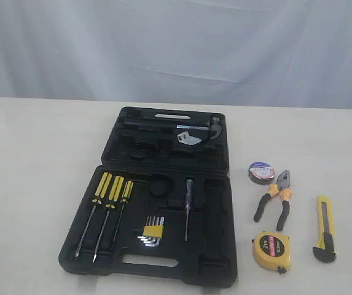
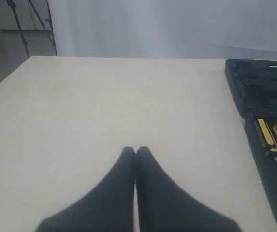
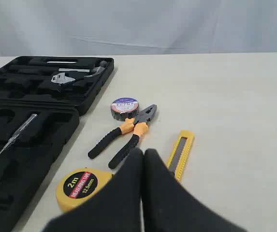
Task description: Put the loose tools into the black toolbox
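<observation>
Black fingers meet tip to tip on both arms. The left gripper (image 2: pixel 136 151) is closed on nothing over bare table beside the black toolbox (image 1: pixel 215 246), and the right gripper (image 3: pixel 143 152) is just as closed and empty above the loose tools.

In the exterior view all four tools lie on the table at right of the opened case, none in it yet. Nearest, at lower right, is the round yellow tape measure (image 1: pixel 269 251). It is probably hard, smooth and fairly dense, so pinching across its flat-lying body risks a slip. Just right of it is the utility knife (image 1: pixel 324 229), long, stiff and likely light; it is best gripped across its narrow width near mid-length. Above these, at right of centre, are the orange-and-black pliers (image 1: pixel 274 198), likely the heaviest. Their handles are splayed, so grip at the orange neck by the pivot. Farthest, just beside the pliers' nose, is the black tape roll (image 1: pixel 261 173), light and slightly yielding, which suits a squeeze across the ring.
</observation>
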### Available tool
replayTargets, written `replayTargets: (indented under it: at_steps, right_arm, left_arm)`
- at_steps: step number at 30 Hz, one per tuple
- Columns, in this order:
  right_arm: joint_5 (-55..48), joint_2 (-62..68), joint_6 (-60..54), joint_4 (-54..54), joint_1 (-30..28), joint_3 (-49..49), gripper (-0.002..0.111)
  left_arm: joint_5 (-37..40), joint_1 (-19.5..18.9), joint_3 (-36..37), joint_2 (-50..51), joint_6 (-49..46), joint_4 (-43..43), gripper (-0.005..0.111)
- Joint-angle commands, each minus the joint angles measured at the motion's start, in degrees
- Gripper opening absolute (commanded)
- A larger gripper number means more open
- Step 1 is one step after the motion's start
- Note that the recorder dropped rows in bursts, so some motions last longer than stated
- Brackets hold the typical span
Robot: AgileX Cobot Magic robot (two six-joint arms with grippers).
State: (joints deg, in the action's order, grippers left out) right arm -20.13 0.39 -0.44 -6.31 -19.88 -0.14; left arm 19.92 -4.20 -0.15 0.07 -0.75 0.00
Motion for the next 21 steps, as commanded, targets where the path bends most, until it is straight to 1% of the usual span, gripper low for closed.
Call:
replayTargets:
  at_steps: [1, 11, 13, 21]
  right_arm:
    - [0.3, -0.4, -0.3, 0.2, -0.3, 0.1, -0.001]
    - [0.6, -0.4, -1.0, 0.4, -0.3, 0.1, -0.001]
    - [2.8, -0.4, -2.9, 1.7, -0.3, 0.1, -0.001]
    - [9.3, -0.4, -2.9, 1.7, -0.3, 0.1, -0.001]
  left_arm:
    - [-0.3, 0.3, 0.1, -0.1, 0.3, 0.0, 0.0]
    - [-0.3, 0.3, 0.1, -0.1, 0.3, 0.0, 0.0]
    - [-0.3, 0.3, 0.1, -0.1, 0.3, 0.0, 0.0]
    - [-0.3, 0.3, 0.1, -0.1, 0.3, 0.0, 0.0]
